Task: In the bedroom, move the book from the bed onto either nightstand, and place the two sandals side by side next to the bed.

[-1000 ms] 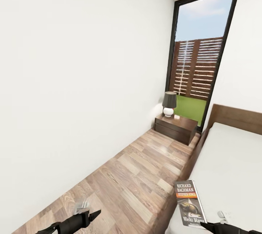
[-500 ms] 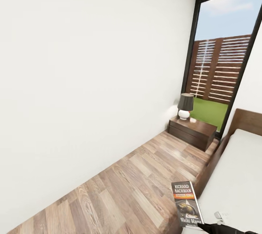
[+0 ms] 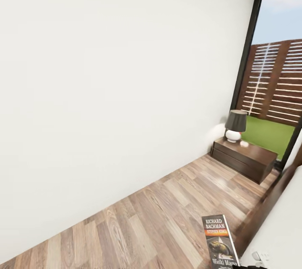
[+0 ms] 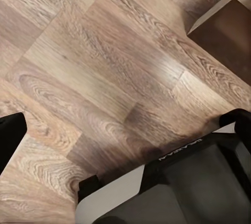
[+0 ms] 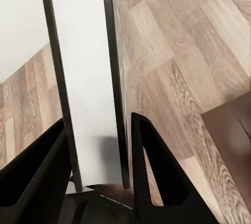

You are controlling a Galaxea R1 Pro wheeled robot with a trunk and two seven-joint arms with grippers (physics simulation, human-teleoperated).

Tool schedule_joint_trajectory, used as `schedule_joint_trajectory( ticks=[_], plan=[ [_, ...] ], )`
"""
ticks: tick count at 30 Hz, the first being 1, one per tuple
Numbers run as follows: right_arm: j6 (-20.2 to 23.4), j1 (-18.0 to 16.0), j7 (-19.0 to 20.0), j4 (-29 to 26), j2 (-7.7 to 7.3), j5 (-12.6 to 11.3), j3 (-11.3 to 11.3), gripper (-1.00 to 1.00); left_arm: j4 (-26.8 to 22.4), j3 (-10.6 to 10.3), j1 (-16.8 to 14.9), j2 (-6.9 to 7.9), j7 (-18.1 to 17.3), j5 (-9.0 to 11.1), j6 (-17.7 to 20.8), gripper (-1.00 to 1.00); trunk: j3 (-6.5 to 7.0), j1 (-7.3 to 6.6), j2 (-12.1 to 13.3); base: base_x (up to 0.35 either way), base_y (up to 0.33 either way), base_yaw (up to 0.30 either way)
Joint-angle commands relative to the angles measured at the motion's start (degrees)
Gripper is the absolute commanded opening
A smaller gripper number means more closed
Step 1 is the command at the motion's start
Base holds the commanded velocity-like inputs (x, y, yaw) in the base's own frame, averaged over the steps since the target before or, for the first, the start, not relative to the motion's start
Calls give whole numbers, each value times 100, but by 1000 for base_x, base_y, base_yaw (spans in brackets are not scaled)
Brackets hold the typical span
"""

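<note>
The book (image 3: 220, 241), dark with white "RICHARD BACHMAN" lettering and an orange band, stands upright at the head view's lower right, over the floor beside the bed (image 3: 277, 214). In the right wrist view the book (image 5: 89, 77) shows edge-on, and my right gripper (image 5: 97, 153) is shut on its lower end, with one black finger on each side. My left gripper (image 4: 125, 130) is open above bare floor, its fingertips (image 4: 10, 135) far apart. The nightstand (image 3: 245, 160) stands low and dark brown against the far wall by the window. The sandals are out of view.
A dark-shaded lamp (image 3: 235, 125) on a white base and a small white object stand on the nightstand. A white wall (image 3: 105, 93) runs along the left. Wood-plank floor (image 3: 159, 218) stretches between wall and bed. A tall black-framed window (image 3: 277, 76) is beyond.
The whole head view has shifted, so the camera has turned left. The left arm has left that view. The book stays in my right gripper.
</note>
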Motion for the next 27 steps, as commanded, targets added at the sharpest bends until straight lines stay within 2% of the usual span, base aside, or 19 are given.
schedule_joint_trajectory(
  ticks=[1,27],
  plan=[
    [32,-4,11,-4,-4,-63,27,-100,-4,50,-4,-4,-18,-56,-15,100,-10,2,-8,0,0,286],
    [32,-4,19,-2,-5,-63,27,-100,0,52,-4,-12,-18,-53,-15,100,-10,2,-8,0,0,288]
  ],
)
